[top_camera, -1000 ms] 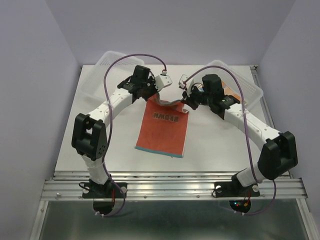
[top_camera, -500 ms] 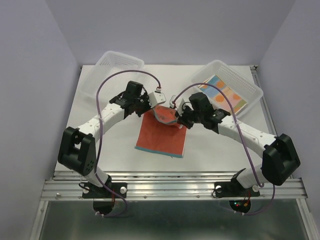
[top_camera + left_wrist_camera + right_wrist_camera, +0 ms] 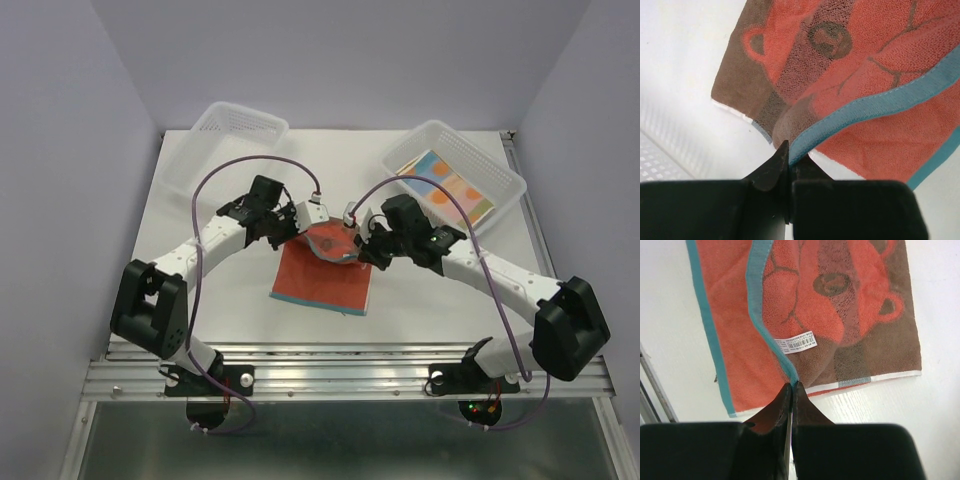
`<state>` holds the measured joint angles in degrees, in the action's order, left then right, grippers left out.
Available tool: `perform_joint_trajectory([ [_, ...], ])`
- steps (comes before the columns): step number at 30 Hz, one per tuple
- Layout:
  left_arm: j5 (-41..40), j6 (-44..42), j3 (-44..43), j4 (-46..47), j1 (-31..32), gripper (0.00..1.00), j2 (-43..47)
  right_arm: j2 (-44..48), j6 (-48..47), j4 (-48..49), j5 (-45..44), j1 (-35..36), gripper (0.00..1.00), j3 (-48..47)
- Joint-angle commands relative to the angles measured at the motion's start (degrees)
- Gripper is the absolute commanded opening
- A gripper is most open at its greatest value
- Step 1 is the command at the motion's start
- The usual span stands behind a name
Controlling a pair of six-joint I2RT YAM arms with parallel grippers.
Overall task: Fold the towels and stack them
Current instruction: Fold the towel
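Orange-red towel (image 3: pixel 322 285), teal-edged, brown bear print and white label (image 3: pixel 800 342) just ahead of black right gripper (image 3: pixel 791 386); pastel-blocked, orange-dotted towel (image 3: pixel 447 187) in translucent white basket (image 3: pixel 505 182) beyond it; white worktop (image 3: pixel 240 300).

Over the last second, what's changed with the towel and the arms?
The left gripper and right gripper have carried the orange towel's far edge toward the near side of the table, folding it over itself. Nothing was grabbed or released: each stays shut on the teal-trimmed edge. The towel's near edge, the left basket, the right basket and the patterned towel inside it haven't moved.
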<state>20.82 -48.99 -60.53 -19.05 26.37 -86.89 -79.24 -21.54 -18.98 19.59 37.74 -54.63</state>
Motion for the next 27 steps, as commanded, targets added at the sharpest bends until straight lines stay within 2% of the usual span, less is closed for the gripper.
perform_joint_trajectory([
  [1,2.0,-1.5,0.3,-3.1,-0.2,0.00,6.3,3.9,1.8,0.0,3.9,0.8,0.01,0.3],
  [9,1.9,-4.7,6.4,-4.2,1.4,0.00,14.4,4.2,5.2,-2.6,5.2,2.3,0.01,0.5],
  [13,4.3,-6.2,10.2,-4.4,3.3,0.00,15.0,3.7,7.6,-3.7,3.3,3.8,0.01,1.3],
  [25,8.4,-7.3,16.8,-4.5,3.5,0.00,14.6,0.5,10.1,-6.2,0.5,4.0,0.03,2.4],
  [27,8.7,-8.1,17.6,-4.5,3.5,0.08,14.4,-0.3,10.7,-5.9,1.0,4.0,0.04,2.9],
])
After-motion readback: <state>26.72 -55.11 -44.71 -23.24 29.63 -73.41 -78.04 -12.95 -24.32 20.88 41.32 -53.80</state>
